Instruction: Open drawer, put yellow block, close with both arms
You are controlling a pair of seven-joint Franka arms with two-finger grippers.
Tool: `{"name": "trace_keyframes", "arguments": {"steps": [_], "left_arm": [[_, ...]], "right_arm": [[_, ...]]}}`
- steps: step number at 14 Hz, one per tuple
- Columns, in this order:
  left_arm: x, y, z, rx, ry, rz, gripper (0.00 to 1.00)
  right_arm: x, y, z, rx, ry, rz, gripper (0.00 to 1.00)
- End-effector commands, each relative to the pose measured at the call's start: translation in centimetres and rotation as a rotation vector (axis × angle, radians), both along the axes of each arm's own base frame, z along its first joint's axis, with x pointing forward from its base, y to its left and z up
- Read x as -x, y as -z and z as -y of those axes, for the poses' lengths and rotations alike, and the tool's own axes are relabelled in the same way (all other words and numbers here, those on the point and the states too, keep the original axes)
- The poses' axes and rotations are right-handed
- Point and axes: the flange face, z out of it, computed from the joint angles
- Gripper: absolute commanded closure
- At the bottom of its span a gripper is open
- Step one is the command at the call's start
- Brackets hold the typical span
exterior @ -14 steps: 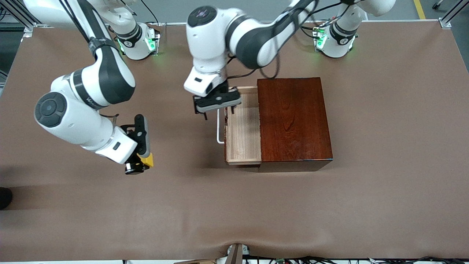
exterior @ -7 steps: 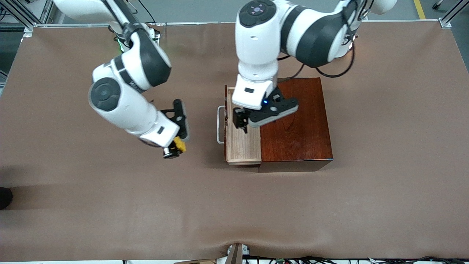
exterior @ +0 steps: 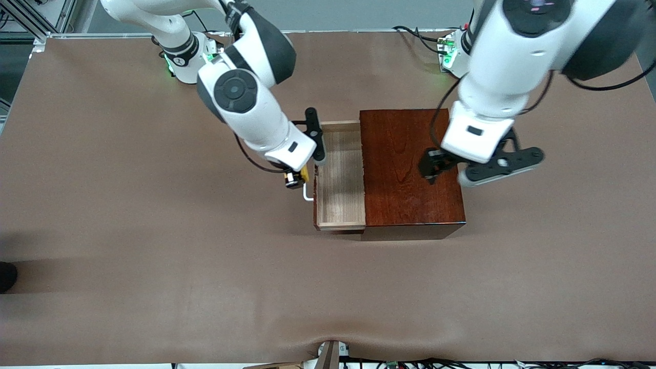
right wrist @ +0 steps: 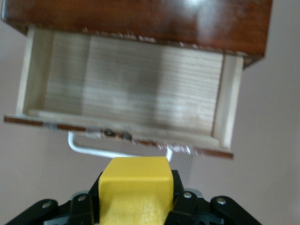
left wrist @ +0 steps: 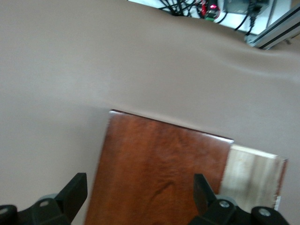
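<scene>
The drawer [exterior: 341, 174] stands open out of the dark mahogany box [exterior: 410, 164]; its pale tray is empty and its white handle [exterior: 307, 195] points toward the right arm's end of the table. My right gripper [exterior: 300, 177] is shut on the yellow block [exterior: 305, 173] and hovers over the handle, just outside the drawer front. In the right wrist view the block [right wrist: 136, 180] sits between the fingers of the right gripper [right wrist: 136, 199], with the tray [right wrist: 131, 79] ahead. My left gripper [exterior: 430, 166] is open and empty above the box top [left wrist: 159, 168]; it also shows in the left wrist view [left wrist: 139, 197].
The brown table cover [exterior: 154, 266] surrounds the box on all sides. The right arm's forearm [exterior: 256, 113] slants over the table beside the drawer. The left arm's wrist [exterior: 487, 102] hangs over the box's edge toward the left arm's end.
My right gripper has carried the yellow block from over bare table to just above the drawer handle. My left gripper has swung from the drawer front across the box top toward the left arm's end.
</scene>
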Motion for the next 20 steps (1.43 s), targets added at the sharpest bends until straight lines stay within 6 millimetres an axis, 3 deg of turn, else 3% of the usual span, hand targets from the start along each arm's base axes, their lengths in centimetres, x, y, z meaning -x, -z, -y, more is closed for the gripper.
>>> {"name": "trace_keyframes", "arguments": {"steps": [1, 5, 8, 13, 16, 17, 18, 19, 20], "left_arm": [[1.0, 0.5, -1.3, -0.004, 0.043, -0.028, 0.0], [0.1, 0.4, -4.0, -0.019, 0.08, -0.045, 0.0], [-0.4, 0.4, -6.5, -0.032, 0.136, -0.074, 0.0], [-0.1, -0.7, -9.3, -0.011, 0.191, -0.106, 0.0], [0.4, -1.3, -9.4, 0.003, 0.196, -0.111, 0.0], [0.6, -1.4, -9.6, 0.0, 0.197, -0.123, 0.0], [0.7, -1.4, -9.6, -0.001, 0.209, -0.126, 0.0], [0.8, -1.6, -9.6, -0.001, 0.213, -0.125, 0.0], [0.8, -1.5, -9.5, -0.002, 0.216, -0.127, 0.0]], "right_arm": [[-0.4, 1.7, -3.5, -0.015, 0.02, -0.003, 1.0], [0.5, 4.7, -7.1, -0.036, 0.047, 0.002, 1.0], [1.0, 6.4, -8.4, -0.045, 0.058, 0.005, 1.0], [0.7, 9.4, -8.5, -0.025, 0.056, -0.017, 1.0], [0.7, 10.0, -8.4, -0.017, 0.053, -0.021, 0.98], [0.7, 10.4, -8.4, -0.014, 0.056, -0.025, 0.76], [0.7, 10.7, -8.4, -0.011, 0.053, -0.028, 0.33], [0.8, 10.8, -8.4, -0.007, 0.047, -0.03, 0.0], [0.8, 10.8, -8.4, -0.004, 0.044, -0.025, 0.0]]}}
